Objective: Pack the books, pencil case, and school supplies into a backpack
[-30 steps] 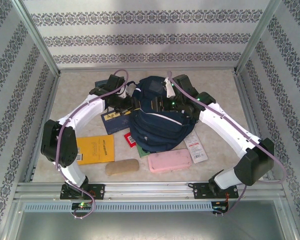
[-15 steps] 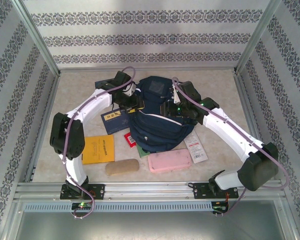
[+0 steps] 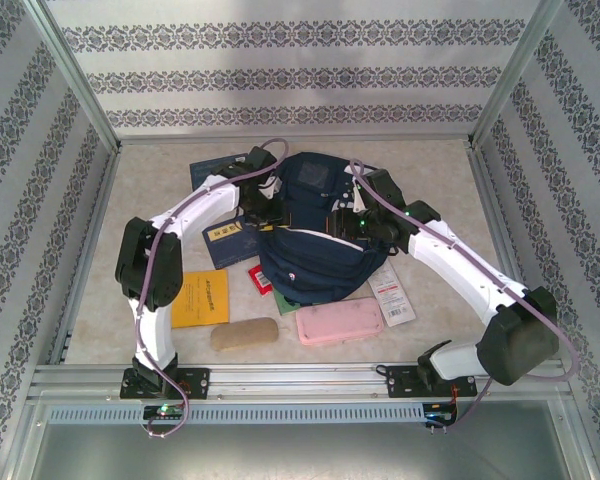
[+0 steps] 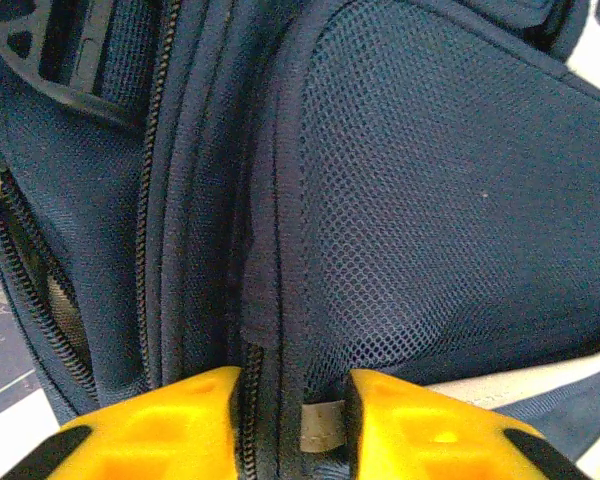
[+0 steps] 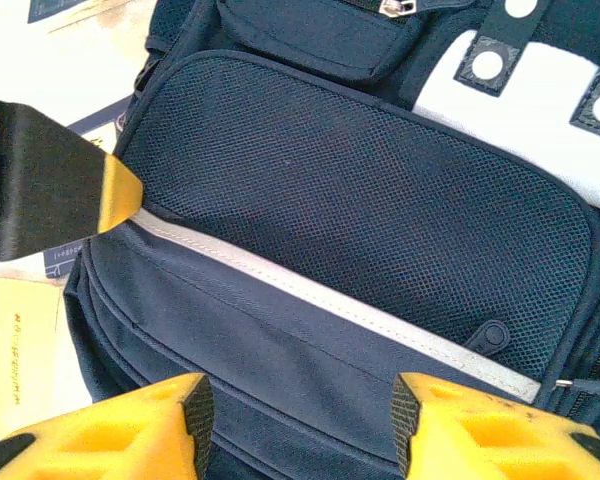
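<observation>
Backpack (image 3: 315, 262) is laid flat at the middle of the table (image 3: 435, 190), towards the far side. No wide-open compartment can be made out, but in the left wrist view the zip at the left edge is partly open.

Nothing is seen packed. All items are laid out on the table around the bag:
- yellow-orange book (image 3: 202, 297), near left, well apart from the bag
- dark blue book (image 3: 228, 240), just left of the bag, partly under the left arm
- second dark blue book (image 3: 212, 165), far left
- green book (image 3: 265, 280), small, tucked against the bag's near-left edge. A separate red packet lies beside the bag there.
- white strip packet (image 3: 391, 292), just right of the bag's near edge
- pink pencil case (image 3: 340, 322), just near of the bag
- tan pouch (image 3: 244, 333), left of the pencil case

Left gripper (image 4: 285, 400) is set astride a seam fold with a zip on the bag's left side. Fabric is seen between the narrowed fingers, but whether it is actually clamped cannot be told.

Right gripper (image 5: 295, 410) is held over the mesh front panel, jaws apart, no fabric seen pinched.

Judged progress: at the very start. The bag is being grasped for opening, so further unzipping and all the loading are yet to be done.
</observation>
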`<state>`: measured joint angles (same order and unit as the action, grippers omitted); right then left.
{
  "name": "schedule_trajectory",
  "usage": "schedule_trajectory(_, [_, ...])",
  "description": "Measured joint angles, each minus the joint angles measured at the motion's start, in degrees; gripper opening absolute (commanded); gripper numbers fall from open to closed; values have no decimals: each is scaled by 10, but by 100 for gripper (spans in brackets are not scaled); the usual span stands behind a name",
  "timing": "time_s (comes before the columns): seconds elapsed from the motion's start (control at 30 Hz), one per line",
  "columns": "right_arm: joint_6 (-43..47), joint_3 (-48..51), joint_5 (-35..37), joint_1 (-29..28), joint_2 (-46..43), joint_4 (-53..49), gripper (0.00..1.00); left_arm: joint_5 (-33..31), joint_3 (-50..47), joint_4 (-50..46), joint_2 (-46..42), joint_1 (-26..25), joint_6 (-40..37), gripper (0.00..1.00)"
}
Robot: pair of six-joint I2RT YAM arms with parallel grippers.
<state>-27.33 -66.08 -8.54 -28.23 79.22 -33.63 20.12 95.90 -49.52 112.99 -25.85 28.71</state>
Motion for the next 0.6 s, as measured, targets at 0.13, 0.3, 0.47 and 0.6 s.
schedule_trajectory(0.13, [-7, 6, -4, 0, -6, 7, 48, -23, 23, -22, 25, -9, -10, 0])
schedule_trajectory(0.3, [-10, 25, -5, 0, -38, 9, 48, -22, 38, -30, 27, -12, -6, 0])
schedule_trajectory(0.47, [-10, 53, -2, 0, -96, 10, 43, 13, 77, -30, 27, -12, 66, 0])
schedule_trajectory(0.6, [-8, 81, 4, -2, -158, 13, 40, 33, 129, -30, 27, -12, 132, 0])
